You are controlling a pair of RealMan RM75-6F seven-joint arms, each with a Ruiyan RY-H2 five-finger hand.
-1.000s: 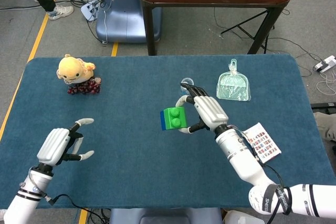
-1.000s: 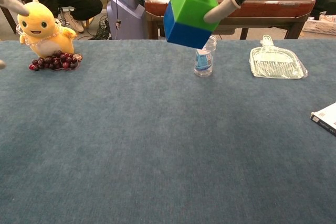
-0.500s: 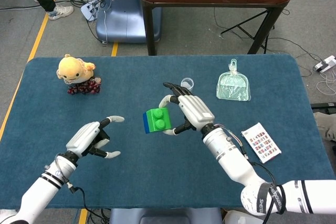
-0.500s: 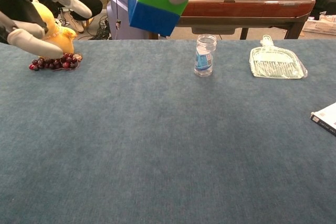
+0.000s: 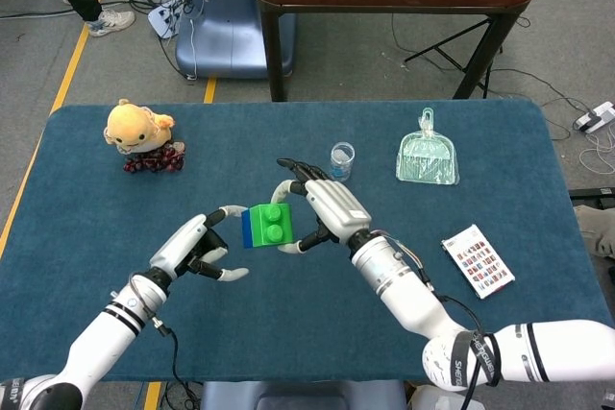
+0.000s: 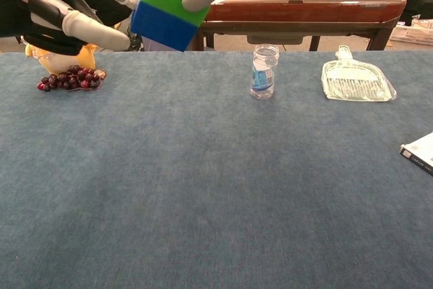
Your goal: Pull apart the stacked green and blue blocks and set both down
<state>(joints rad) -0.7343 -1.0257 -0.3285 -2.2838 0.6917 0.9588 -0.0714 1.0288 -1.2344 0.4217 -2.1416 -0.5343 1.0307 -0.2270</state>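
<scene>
Fingers [image 5: 288, 186] of the right hand [image 5: 322, 210] clasp the green block [image 5: 273, 224], still stacked on the blue block [image 6: 160, 25], both lifted above the tabletop [image 5: 288, 304] near its middle. Just left of them, the left hand [image 5: 197, 245] hovers with its fingers spread and holding nothing. Farther off stand a small bottle [image 5: 341, 158], a plush toy [image 5: 136, 128] over dark grapes [image 6: 67, 79] at far left, and a clear dustpan [image 5: 427, 157] at far right.

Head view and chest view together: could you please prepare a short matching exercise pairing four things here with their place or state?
Things:
1. stacked blocks
2. left hand
3. small bottle
4. dustpan

Places or states:
A. open, fingers spread beside the blocks
B. lying flat at the table's far right
C. held above the table by the right hand
D. standing upright mid-table

Pairs: 1-C, 2-A, 3-D, 4-B
</scene>
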